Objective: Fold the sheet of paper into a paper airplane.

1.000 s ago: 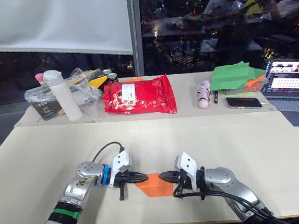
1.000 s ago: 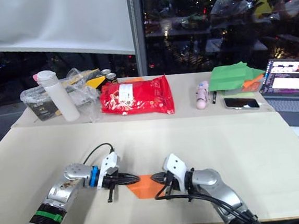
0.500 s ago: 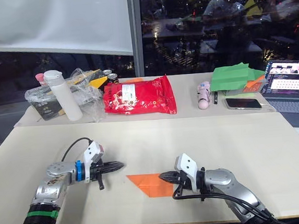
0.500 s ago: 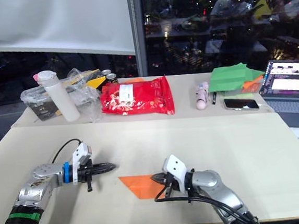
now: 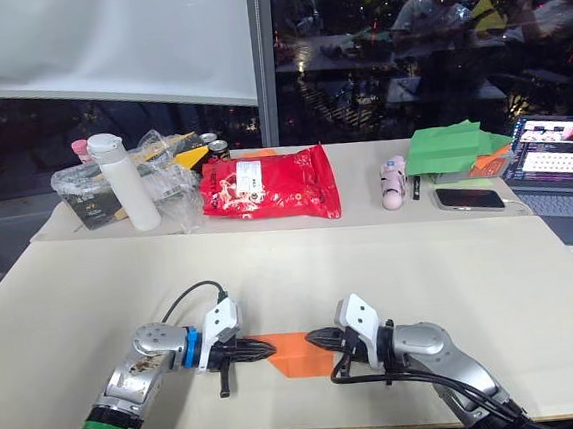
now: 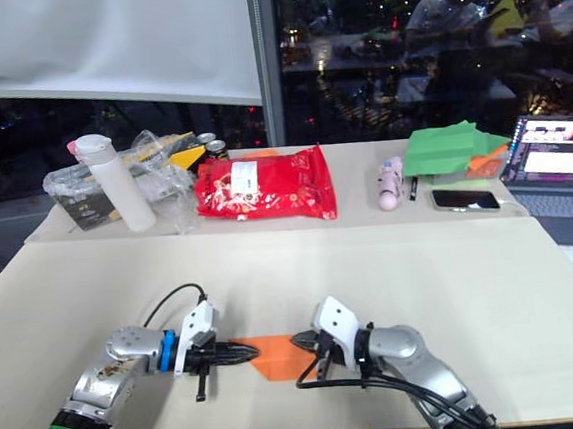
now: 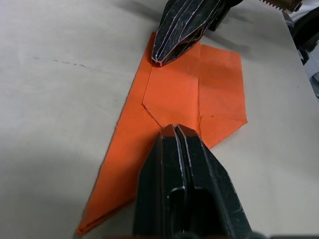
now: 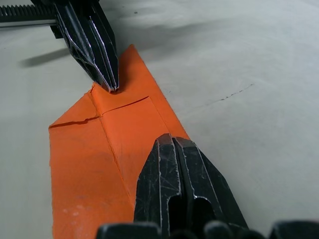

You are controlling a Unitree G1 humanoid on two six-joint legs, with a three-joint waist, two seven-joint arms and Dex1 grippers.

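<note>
On the near part of the table (image 5: 451, 260), the left end effector (image 5: 264, 350) comes in from nine o'clock with its two black fingers pressed together, nothing between them, the tip resting on the left end of the sheet of paper (image 5: 301, 352). The sheet lies flat on the table between the two end effectors, already folded into a narrow layered wedge; the left wrist view shows a long point trailing toward that arm and a squarer flap at the far side. From three o'clock the right end effector (image 5: 314, 338) meets the sheet's other end, fingers likewise closed and empty, tip down on the paper.

The sheet looks thin and very light, so it will probably slide on the smooth table and spring open along its creases if left unpinned. It is soft enough to crumple or tear under a hard pinch, and lying flat it offers no thickness for a grasp from above. The best purchase is likely an outer flap edge: hold the centre layers down with one closed tip while the other works under the free edge at the long side, then lifts and folds it over. Pressing along a crease with a closed tip should set it.
</note>
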